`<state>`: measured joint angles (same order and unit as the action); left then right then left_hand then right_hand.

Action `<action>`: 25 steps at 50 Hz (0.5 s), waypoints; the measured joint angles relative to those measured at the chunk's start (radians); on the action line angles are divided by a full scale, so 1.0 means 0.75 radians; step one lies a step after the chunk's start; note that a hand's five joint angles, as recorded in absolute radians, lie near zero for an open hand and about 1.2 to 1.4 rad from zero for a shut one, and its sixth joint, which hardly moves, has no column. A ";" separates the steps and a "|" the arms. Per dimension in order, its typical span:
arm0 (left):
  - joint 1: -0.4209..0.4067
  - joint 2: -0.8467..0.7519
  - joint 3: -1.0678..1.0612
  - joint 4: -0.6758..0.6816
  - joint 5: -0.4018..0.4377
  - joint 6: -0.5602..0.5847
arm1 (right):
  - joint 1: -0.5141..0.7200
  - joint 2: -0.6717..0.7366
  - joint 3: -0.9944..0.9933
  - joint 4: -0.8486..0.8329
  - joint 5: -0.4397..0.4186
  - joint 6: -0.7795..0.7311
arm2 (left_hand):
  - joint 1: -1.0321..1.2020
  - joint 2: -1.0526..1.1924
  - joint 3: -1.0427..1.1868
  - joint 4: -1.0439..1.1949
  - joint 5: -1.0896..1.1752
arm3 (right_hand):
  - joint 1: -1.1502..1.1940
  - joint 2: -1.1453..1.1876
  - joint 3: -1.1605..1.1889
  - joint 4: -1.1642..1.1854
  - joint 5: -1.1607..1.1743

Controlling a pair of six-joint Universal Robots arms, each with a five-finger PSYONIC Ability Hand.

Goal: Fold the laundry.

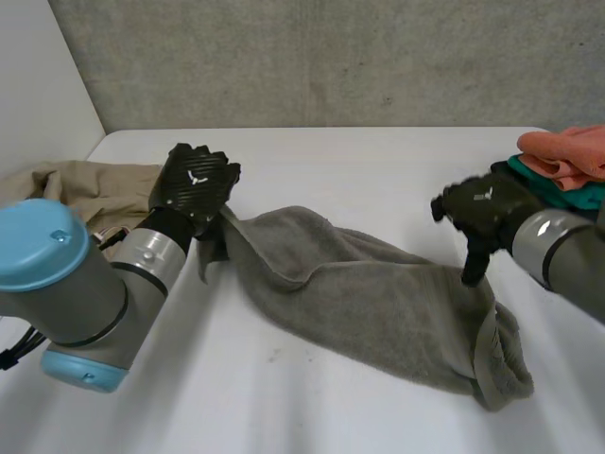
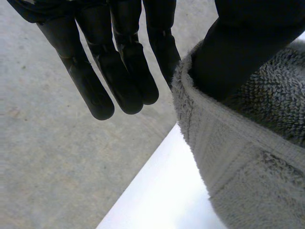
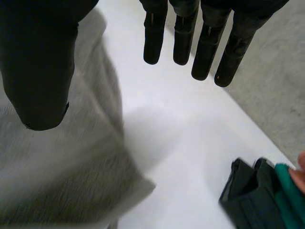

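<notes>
A grey towel (image 1: 359, 293) lies stretched slantwise across the white counter (image 1: 359, 161). Off its left end, partly behind the left arm, a crumpled beige cloth (image 1: 66, 184) rests on the counter. The left robot hand (image 1: 196, 184) grips the towel's left end, which is raised off the counter up to the hand. In the left wrist view the hem (image 2: 214, 138) runs between the thumb (image 2: 238, 52) and the straight fingers (image 2: 119, 71), with the thumb against the terry side and the nearest finger at the hem's edge. Below that hand the towel sags to the counter and runs rumpled to its right end, which is bunched into a thick fold. The right robot hand (image 1: 484, 210) hovers above the towel near that end, open. Its thumb (image 3: 40, 71) points down at the cloth, and its straight fingers (image 3: 205, 43) hang past the towel's edge over bare counter, holding nothing. Beyond the towel's right end an orange cloth (image 1: 567, 156) sits on a teal cloth (image 1: 572, 196). A dark cloth (image 3: 248, 195) lies just beside the teal one.
</notes>
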<state>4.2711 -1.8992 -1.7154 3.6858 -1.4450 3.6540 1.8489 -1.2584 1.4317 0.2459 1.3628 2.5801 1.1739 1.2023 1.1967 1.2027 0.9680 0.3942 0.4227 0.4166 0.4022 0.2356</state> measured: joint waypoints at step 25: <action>-0.083 0.333 -0.040 -0.002 0.007 0.001 | 0.035 0.568 -0.481 0.208 -0.150 0.125 | 0.000 0.000 0.000 0.000 0.000 | -0.136 -0.123 -0.141 -0.120 0.000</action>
<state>4.2092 -1.6493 -1.7458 3.6842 -1.4397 3.6547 1.8749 -0.8324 1.0708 0.4017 1.2501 2.6738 1.1739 1.2024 1.1967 1.2027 0.9680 0.2924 0.3302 0.3110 0.3120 0.2355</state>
